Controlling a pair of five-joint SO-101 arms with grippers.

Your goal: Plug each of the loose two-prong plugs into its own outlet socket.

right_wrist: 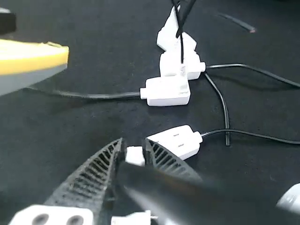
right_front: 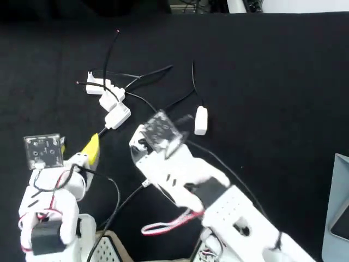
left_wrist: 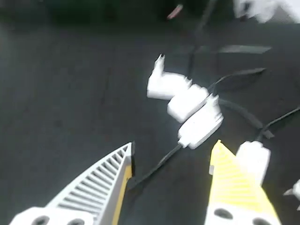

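A cluster of joined white plug and socket blocks point(right_front: 109, 98) lies on the black table, its nearest block point(left_wrist: 200, 124) just beyond my left gripper point(left_wrist: 173, 152). That gripper is open, yellow finger point(right_front: 92, 147) near the block's cable. My right gripper point(right_wrist: 135, 152) has its black fingers shut on a small white plug point(right_wrist: 135, 156). Just past it lies a white two-slot socket point(right_wrist: 176, 139) on a black cable. In the high view the right wrist's board point(right_front: 161, 132) hides this gripper. Another loose white plug point(right_front: 200, 120) lies to the right of it.
Thin black cables point(right_front: 158, 72) trail from the cluster across the black cloth. The left arm's yellow finger point(right_wrist: 30, 58) shows in the right wrist view. A grey bin edge point(right_front: 338, 207) stands at the right border. Open cloth lies to the right and at the back.
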